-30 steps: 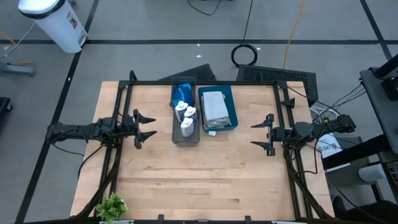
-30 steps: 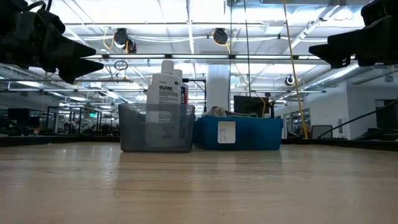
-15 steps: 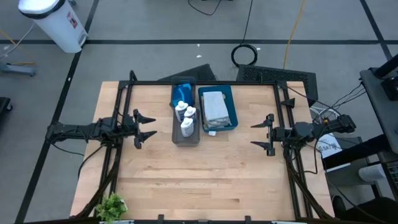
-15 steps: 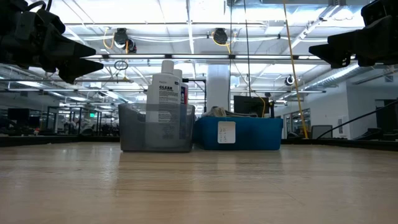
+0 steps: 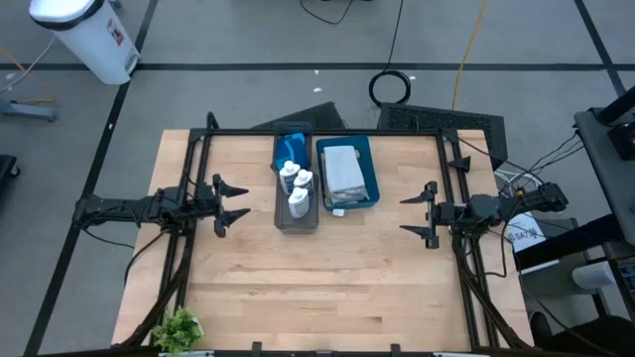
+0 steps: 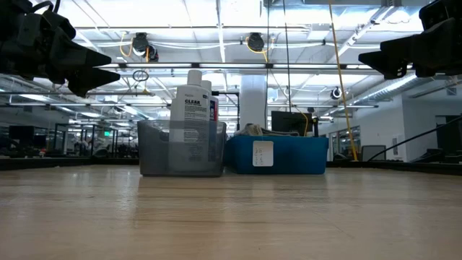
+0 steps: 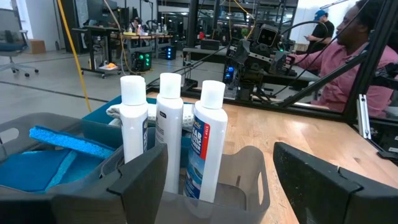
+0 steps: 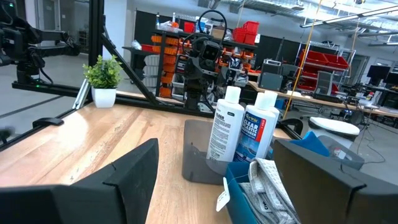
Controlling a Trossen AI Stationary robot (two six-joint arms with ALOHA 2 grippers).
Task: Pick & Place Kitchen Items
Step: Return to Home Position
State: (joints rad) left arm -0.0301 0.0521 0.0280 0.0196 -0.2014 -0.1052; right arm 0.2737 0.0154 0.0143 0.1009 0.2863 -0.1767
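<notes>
Kitchen items are seen gathered in two trays at the far middle of the wooden table (image 5: 298, 288). The left gripper (image 5: 238, 200) is held above the left side of the table, level with the near end of the trays and well apart from them. Its fingers are spread apart with nothing between them. The right gripper (image 5: 405, 215) is held likewise above the right side, fingers parted and empty, and the two grippers are pointed inward toward each other. The grey tray (image 5: 279, 203) is set on the left and the teal tray (image 5: 374, 178) on the right, side by side along their long walls; whether the walls touch cannot be told. A stack of folded cloths (image 5: 343, 171), pale grey on top, is laid in the teal tray and fills most of it. Three white bottles (image 5: 298, 203) with blue marks are stood upright and close together in the near half of the grey tray. Their caps are seen rising above its rim in the low view. Blue sponges (image 5: 291, 147) are lodged in the far half of the same tray, behind the bottles. A small green plant (image 5: 177, 327) in a white pot is placed at the near left corner of the table. In the left wrist view a seated person (image 7: 348, 68) in a pink shirt is seen beyond the table's right edge.
</notes>
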